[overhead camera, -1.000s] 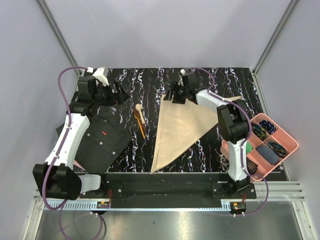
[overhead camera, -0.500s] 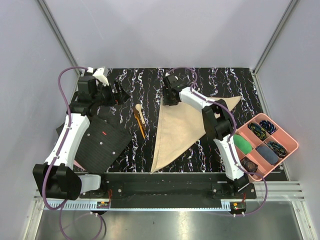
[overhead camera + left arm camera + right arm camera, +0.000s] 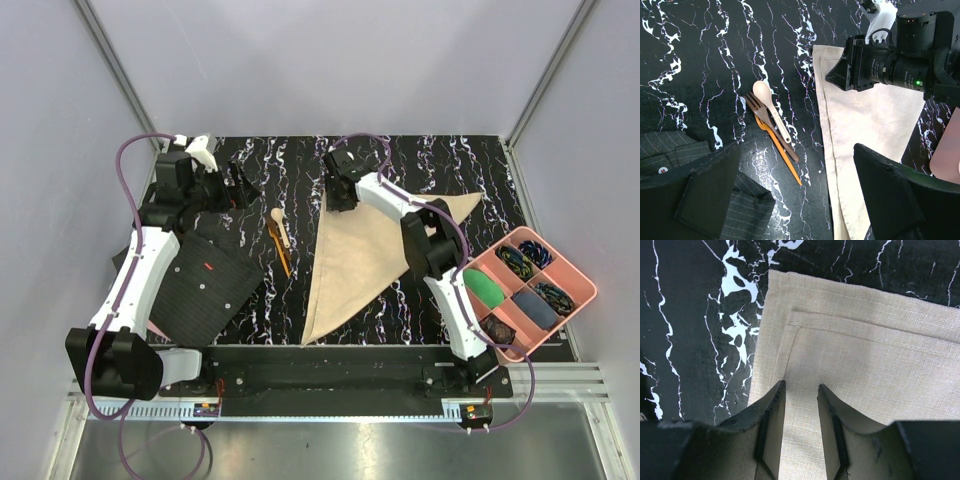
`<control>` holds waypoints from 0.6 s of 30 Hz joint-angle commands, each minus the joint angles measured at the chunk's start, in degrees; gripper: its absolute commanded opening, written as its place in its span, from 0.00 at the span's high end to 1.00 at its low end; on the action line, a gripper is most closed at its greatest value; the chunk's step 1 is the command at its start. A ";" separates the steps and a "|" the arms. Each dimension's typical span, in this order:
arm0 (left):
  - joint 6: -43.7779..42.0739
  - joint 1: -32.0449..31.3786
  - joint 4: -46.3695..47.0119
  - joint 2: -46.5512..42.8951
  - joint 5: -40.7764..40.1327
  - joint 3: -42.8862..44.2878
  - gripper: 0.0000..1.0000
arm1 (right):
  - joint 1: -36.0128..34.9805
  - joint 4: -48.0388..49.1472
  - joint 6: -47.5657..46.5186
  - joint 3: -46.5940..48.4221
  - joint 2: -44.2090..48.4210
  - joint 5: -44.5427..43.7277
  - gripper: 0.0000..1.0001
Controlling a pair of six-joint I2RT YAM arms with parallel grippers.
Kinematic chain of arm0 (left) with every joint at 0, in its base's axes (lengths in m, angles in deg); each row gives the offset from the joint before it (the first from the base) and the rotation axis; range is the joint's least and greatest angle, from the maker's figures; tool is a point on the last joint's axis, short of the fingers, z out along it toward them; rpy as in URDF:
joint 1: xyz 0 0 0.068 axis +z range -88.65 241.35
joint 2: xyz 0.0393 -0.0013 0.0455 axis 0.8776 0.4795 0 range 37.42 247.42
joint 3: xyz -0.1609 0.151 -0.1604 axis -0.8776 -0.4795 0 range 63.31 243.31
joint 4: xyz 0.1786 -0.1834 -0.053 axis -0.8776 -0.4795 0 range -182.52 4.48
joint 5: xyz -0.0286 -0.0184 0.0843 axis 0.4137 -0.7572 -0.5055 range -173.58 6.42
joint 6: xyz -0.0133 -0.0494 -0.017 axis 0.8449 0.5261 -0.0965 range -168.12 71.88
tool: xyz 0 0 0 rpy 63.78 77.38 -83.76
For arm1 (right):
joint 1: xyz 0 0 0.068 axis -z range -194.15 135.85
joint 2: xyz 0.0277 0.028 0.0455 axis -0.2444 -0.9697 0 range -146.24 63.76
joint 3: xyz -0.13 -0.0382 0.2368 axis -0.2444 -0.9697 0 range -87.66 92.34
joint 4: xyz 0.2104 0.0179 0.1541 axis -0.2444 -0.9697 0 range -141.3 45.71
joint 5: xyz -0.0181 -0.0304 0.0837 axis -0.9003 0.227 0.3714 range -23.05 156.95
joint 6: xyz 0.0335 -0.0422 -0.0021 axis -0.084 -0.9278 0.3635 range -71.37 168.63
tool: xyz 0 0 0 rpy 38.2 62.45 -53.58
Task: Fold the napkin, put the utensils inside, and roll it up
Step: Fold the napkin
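My right arm has swung left over the last second, and the right gripper [image 3: 341, 192] is over the far left corner of the napkin [image 3: 365, 250], which lies folded in a triangle on the table [image 3: 450, 170]. Its fingers leave a narrow slot and hold nothing. Closing here might catch only the upper layer and peel the fold open.

The left gripper [image 3: 236, 188] hangs wide and empty above the spoon [image 3: 771, 107], fork [image 3: 755, 104] and orange stick [image 3: 792, 172], which lie together near the napkin's left edge. I cannot tell whether the right tips touch the cloth.
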 commanded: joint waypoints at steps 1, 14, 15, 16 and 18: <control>-0.06 0.25 2.82 -1.57 1.17 -0.16 0.02 | -2.04 -1.95 -1.11 2.74 -0.11 -1.93 0.59; -0.14 0.16 2.73 -1.57 1.17 -0.16 0.02 | -3.19 -4.94 -2.34 6.69 -3.80 -4.48 0.63; -0.06 0.16 2.73 -1.57 1.26 -0.16 0.02 | -3.28 -5.11 -2.43 6.78 -3.97 -4.57 0.66; -0.06 0.25 2.73 -1.57 1.26 -0.16 0.02 | -3.28 -5.29 -2.52 6.70 -4.06 -4.57 0.68; -0.06 0.25 2.73 -1.57 1.26 -0.16 0.02 | -3.19 -5.38 -2.43 6.61 -4.06 -4.22 0.76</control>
